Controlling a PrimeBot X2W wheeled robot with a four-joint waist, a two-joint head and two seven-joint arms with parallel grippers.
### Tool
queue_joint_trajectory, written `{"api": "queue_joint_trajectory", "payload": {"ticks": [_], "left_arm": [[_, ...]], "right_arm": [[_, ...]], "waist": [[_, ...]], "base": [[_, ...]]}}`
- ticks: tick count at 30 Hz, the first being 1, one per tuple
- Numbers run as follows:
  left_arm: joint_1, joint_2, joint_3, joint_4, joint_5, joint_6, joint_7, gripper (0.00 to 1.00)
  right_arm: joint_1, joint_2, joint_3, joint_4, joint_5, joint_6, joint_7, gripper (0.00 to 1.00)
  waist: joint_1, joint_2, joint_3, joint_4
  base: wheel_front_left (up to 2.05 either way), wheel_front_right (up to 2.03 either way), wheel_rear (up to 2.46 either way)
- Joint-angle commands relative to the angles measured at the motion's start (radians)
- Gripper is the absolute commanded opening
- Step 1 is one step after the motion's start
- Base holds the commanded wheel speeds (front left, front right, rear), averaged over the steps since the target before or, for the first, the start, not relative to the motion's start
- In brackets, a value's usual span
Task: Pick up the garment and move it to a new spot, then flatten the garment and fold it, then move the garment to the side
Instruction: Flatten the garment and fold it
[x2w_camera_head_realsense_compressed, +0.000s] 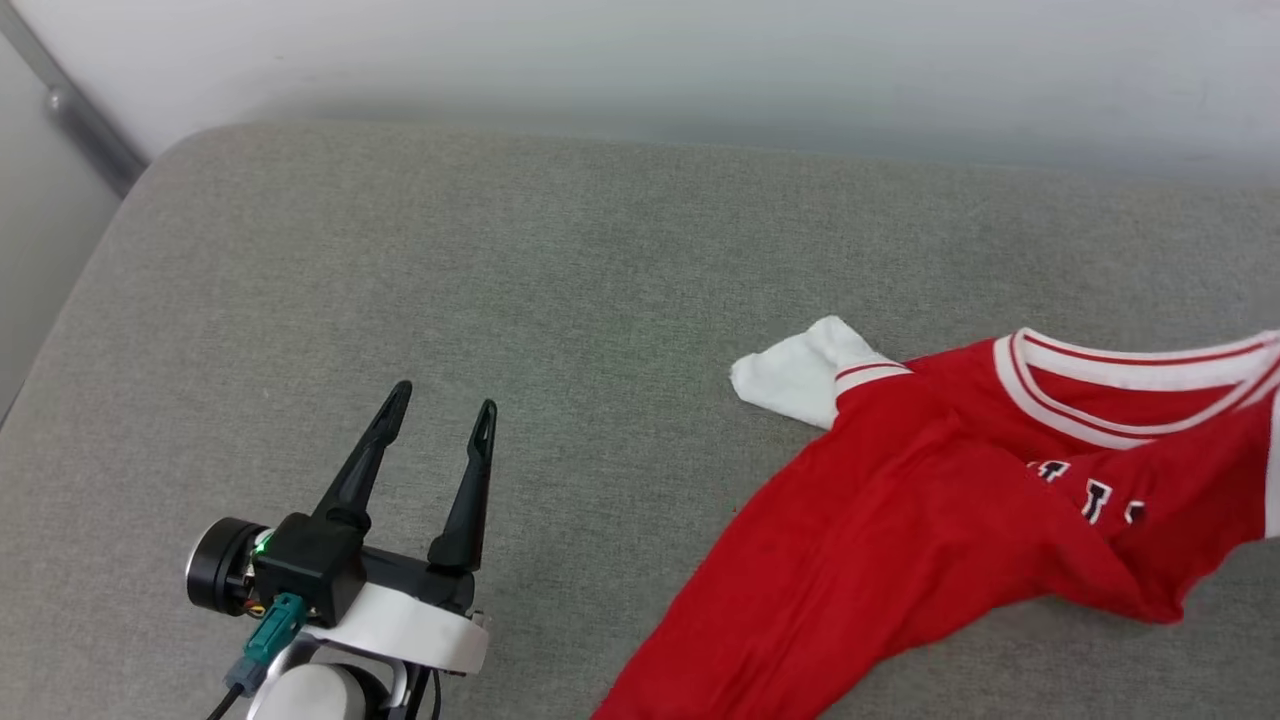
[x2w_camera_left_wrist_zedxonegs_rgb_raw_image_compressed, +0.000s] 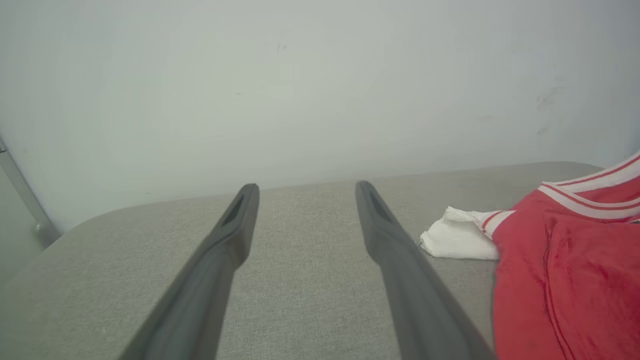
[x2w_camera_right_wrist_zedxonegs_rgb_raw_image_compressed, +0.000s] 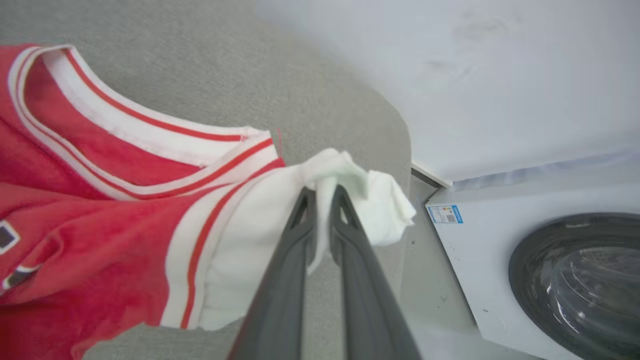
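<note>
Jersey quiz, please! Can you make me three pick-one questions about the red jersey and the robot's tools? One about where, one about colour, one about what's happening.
1. In the head view, where is the jersey?
A) on the right of the grey cushion
B) on the left of it
C) on the floor

2. What colour are the sleeves?
A) blue
B) white
C) black

3. What is the right tool doing?
A) hanging open
B) shut on nothing
C) shut on the jersey

Answers:
1 A: the red cloth lies toward the head view's right edge.
2 B: the sleeve poking out is white past its striped trim.
3 C: the right wrist view shows it pinching the jersey's white cloth.
</note>
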Motion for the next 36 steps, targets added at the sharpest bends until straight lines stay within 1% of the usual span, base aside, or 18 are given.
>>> {"api": "queue_joint_trajectory", "payload": {"ticks": [1,3,6,7,8,11,14,17,19,21,24,26,27,29,31,33,36], "left_arm": [[-0.009,-0.003,0.004,0.001,0.007,-0.005,-0.003,1.0],[-0.014,-0.008,0.009,0.001,0.009,-0.007,-0.003,1.0],[-0.016,-0.011,0.014,0.006,0.018,-0.016,-0.003,1.0],[-0.018,-0.012,0.014,0.008,0.019,-0.019,-0.003,1.0],[-0.02,-0.012,0.016,0.01,0.021,-0.022,-0.003,1.0],[-0.025,-0.014,0.023,0.014,0.027,-0.026,-0.003,1.0],[-0.029,-0.012,0.029,0.011,0.031,-0.031,-0.003,1.0],[-0.038,-0.007,0.033,0.009,0.033,-0.037,-0.003,1.0],[-0.048,-0.007,0.032,0.005,0.031,-0.04,-0.003,1.0],[-0.053,-0.014,0.037,0.003,0.019,-0.046,-0.003,1.0],[-0.058,-0.015,0.037,0.008,0.006,-0.051,-0.003,1.0],[-0.065,-0.007,0.03,0.013,-0.002,-0.057,-0.003,1.0],[-0.076,0.009,0.013,0.021,-0.008,-0.062,0.002,1.0],[-0.102,0.031,-0.012,0.022,-0.018,-0.068,0.024,1.0],[-0.144,0.055,-0.047,0.019,-0.046,-0.073,0.069,1.0],[-0.206,0.091,-0.111,0.01,-0.093,-0.074,0.143,1.0],[-0.344,0.174,-0.243,-0.009,-0.21,-0.074,0.285,1.0]], "right_arm": [[0.031,0.014,-0.029,0.026,-0.016,-0.002,-0.028,0.0],[0.061,0.06,-0.11,0.078,-0.051,-0.001,-0.079,0.0],[0.115,0.131,-0.202,0.152,-0.096,-0.002,-0.129,0.0],[0.121,0.156,-0.224,0.169,-0.106,-0.001,-0.153,0.61],[0.126,0.182,-0.242,0.186,-0.115,-0.001,-0.179,1.0],[0.126,0.247,-0.268,0.208,-0.134,-0.001,-0.262,1.0],[0.093,0.308,-0.268,0.184,-0.116,-0.001,-0.353,1.0],[0.081,0.351,-0.243,0.124,-0.08,-0.001,-0.449,1.0],[0.085,0.368,-0.231,0.072,-0.057,-0.001,-0.529,1.0],[0.099,0.404,-0.239,0.019,-0.029,-0.001,-0.613,1.0],[0.134,0.492,-0.267,-0.059,0.005,-0.001,-0.728,1.0],[0.166,0.555,-0.286,-0.11,0.008,-0.001,-0.789,1.0],[0.196,0.593,-0.299,-0.148,0.007,-0.001,-0.838,1.0],[0.221,0.618,-0.305,-0.168,0.012,-0.001,-0.868,1.0],[0.233,0.629,-0.317,-0.182,0.012,-0.001,-0.883,1.0],[0.234,0.635,-0.324,-0.192,0.012,-0.001,-0.892,1.0],[0.22,0.639,-0.332,-0.204,0.001,-0.001,-0.896,1.0]], "waist": [[-0.0001,-0.0001,0.007,-0.008],[-0.0001,-0.0001,0.013,-0.014],[-0.0001,-0.0001,0.02,-0.025],[-0.0001,-0.0001,0.023,-0.028],[-0.0001,-0.0001,0.025,-0.031],[-0.0001,-0.0001,0.026,-0.042],[-0.0001,-0.0001,0.026,-0.061],[-0.0001,-0.0001,0.025,-0.08],[-0.0001,-0.0001,0.022,-0.089],[-0.0001,-0.0001,0.02,-0.097],[-0.0001,-0.0001,0.017,-0.112],[-0.0001,-0.0001,0.02,-0.125],[-0.0001,-0.0001,0.024,-0.139],[-0.0001,-0.0001,0.033,-0.154],[-0.0001,-0.0001,0.046,-0.169],[-0.0001,-0.0001,0.061,-0.185],[-0.0001,-0.0001,0.093,-0.211]], "base": [[0.0,0.0,0.0],[0.0,0.0,0.0],[0.0,0.0,0.0],[0.0,0.0,0.0],[0.0,0.0,0.0],[0.0,0.0,0.0],[0.0,0.0,0.0],[0.0,0.0,0.0],[0.0,0.0,0.0],[0.0,0.0,0.0],[0.0,0.0,0.0],[0.0,0.0,0.0],[0.0,0.0,0.0],[0.0,0.0,0.0],[0.0,0.0,0.0],[0.0,0.0,0.0],[0.0,0.0,0.0]]}}
